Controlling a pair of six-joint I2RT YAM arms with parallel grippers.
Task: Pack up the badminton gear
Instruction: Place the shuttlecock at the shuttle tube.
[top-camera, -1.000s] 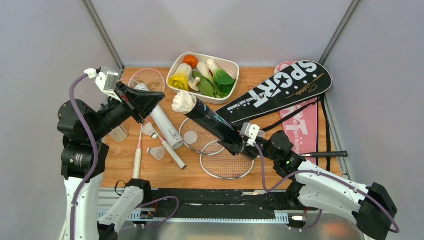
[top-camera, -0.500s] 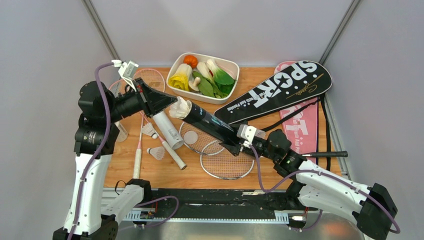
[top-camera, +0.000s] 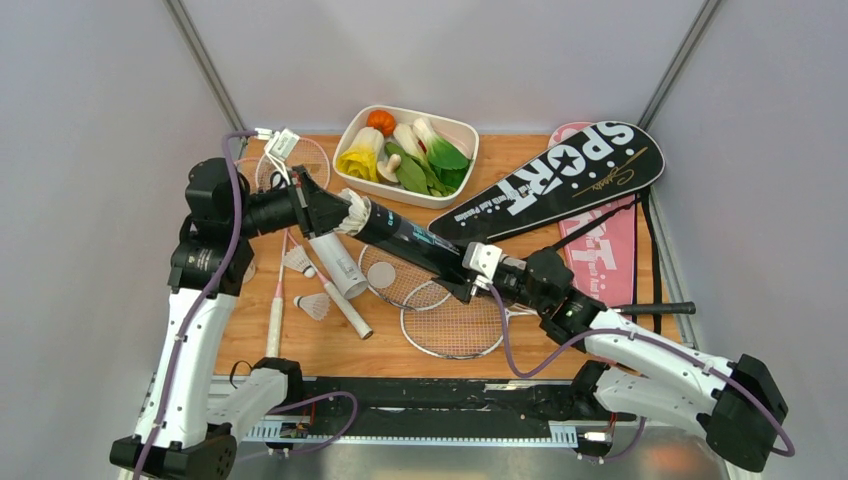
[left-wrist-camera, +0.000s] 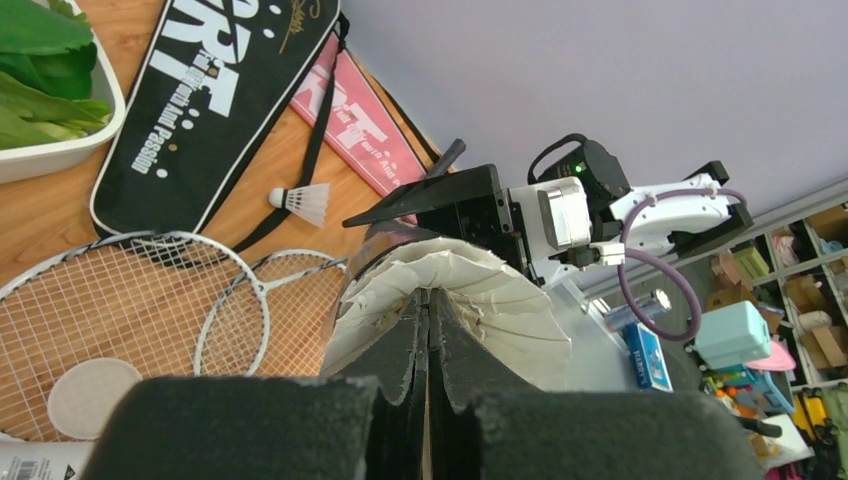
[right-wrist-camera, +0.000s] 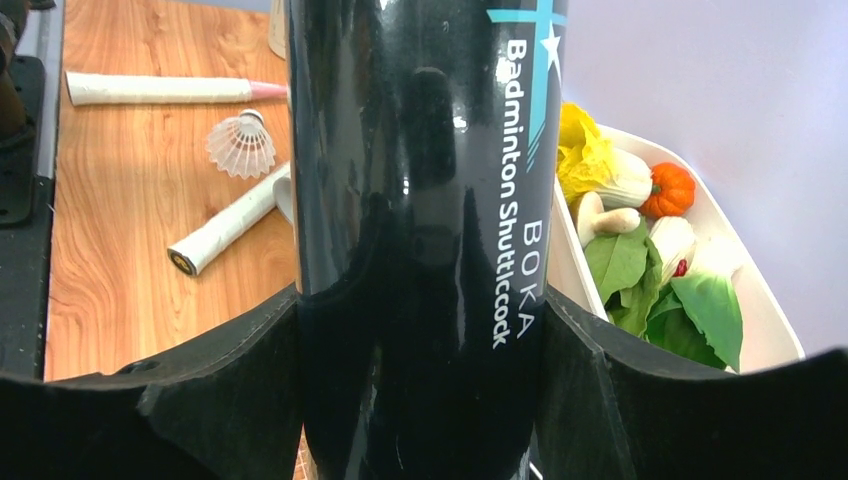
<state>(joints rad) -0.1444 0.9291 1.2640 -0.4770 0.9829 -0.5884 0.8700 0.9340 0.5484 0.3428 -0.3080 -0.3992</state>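
The black shuttlecock tube (top-camera: 420, 243) is held slanting above the table, its mouth to the upper left. My right gripper (top-camera: 470, 282) grips its lower end; the right wrist view shows the tube (right-wrist-camera: 420, 200) clamped between both fingers (right-wrist-camera: 230, 400). A white feather shuttlecock (top-camera: 355, 212) sits in the tube's mouth. My left gripper (top-camera: 332, 208) is shut, its tips pressed into the shuttlecock's skirt (left-wrist-camera: 500, 300). The white tube (top-camera: 335, 258), two loose shuttlecocks (top-camera: 313, 305) (top-camera: 298, 261) and silver racquets (top-camera: 455, 325) lie below.
The white tray of toy vegetables (top-camera: 458, 128) stands at the back. The black SPORT cover (top-camera: 560, 180) lies over the pink cover (top-camera: 605, 260) at the right. A pink racquet head (top-camera: 300, 160) is at the back left. Another shuttlecock (left-wrist-camera: 302, 200) lies by the covers.
My left gripper has swung right and down to the tube's mouth and now presses into the shuttlecock. The right gripper has shifted the tube slightly left.
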